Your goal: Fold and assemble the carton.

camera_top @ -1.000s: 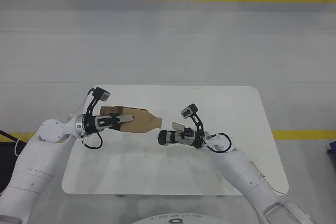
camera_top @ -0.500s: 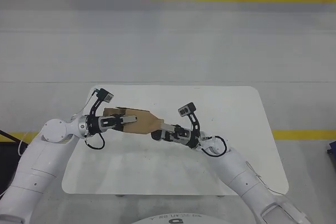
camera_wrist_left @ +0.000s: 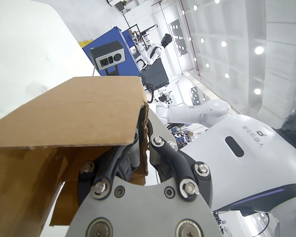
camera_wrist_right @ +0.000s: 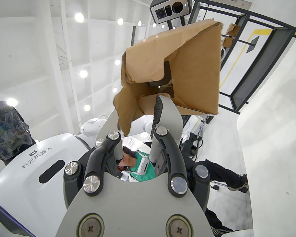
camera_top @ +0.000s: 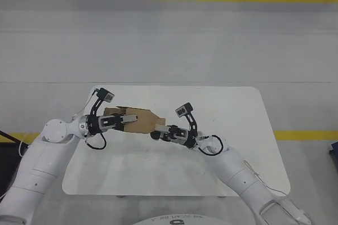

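Here the brown carton, half opened with its flaps loose, is held over the far left part of the white tabletop, between the two arms. The left jaws are pressed onto one of its walls, the corrugated edge caught between the fingers at the carton's left end. The right jaws stand spread at the opposite end, at the carton's open mouth, with a ragged flap hanging between the two fingers; whether either finger touches that flap cannot be told.
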`<action>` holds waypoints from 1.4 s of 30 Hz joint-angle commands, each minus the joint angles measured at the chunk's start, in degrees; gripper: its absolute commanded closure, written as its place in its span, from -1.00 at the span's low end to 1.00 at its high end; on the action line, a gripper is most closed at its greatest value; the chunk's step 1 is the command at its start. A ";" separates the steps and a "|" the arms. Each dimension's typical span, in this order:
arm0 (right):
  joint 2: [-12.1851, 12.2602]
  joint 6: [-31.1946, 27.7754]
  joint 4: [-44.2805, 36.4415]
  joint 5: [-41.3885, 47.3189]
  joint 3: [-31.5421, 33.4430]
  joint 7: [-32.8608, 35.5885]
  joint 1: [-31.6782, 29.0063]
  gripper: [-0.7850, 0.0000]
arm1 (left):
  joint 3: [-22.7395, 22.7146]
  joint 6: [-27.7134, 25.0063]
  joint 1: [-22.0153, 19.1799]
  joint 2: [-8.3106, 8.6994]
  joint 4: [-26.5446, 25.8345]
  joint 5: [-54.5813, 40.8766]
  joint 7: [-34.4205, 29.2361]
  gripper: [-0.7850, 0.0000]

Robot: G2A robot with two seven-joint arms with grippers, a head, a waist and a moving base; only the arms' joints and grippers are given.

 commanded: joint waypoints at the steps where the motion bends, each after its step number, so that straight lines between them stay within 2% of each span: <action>1: -0.15 -0.02 0.47 -0.27 -0.29 -0.33 0.32 0.26 | -0.14 0.01 -0.06 -0.07 0.30 -0.61 -0.69 1.00; 14: -0.81 0.72 1.25 -5.96 -1.51 -6.81 1.10 0.30 | -0.69 -0.11 -0.17 -0.55 1.09 -1.81 -2.32 1.00; 26: -0.69 0.42 0.67 -6.64 -0.69 -6.84 0.45 0.32 | -1.04 0.26 -0.20 -0.92 1.21 -1.58 -2.90 1.00; 30: -0.73 1.01 0.45 -9.42 -0.80 -9.18 0.60 0.23 | -1.12 0.32 -0.28 -1.06 1.23 -1.34 -3.03 1.00; 34: -0.55 1.91 -0.06 -12.26 -0.26 -11.99 0.20 0.06 | -1.11 0.41 -0.33 -1.20 1.26 -1.04 -3.00 1.00; 41: 0.35 6.35 -5.17 -21.38 1.24 -17.81 -1.91 -0.09 | -1.00 0.62 -0.52 -1.48 0.97 -0.37 -2.75 1.00; 42: 0.46 6.91 -5.99 -22.07 1.42 -18.22 -2.28 -0.17 | -0.98 0.64 -0.52 -1.53 0.92 -0.34 -2.72 1.00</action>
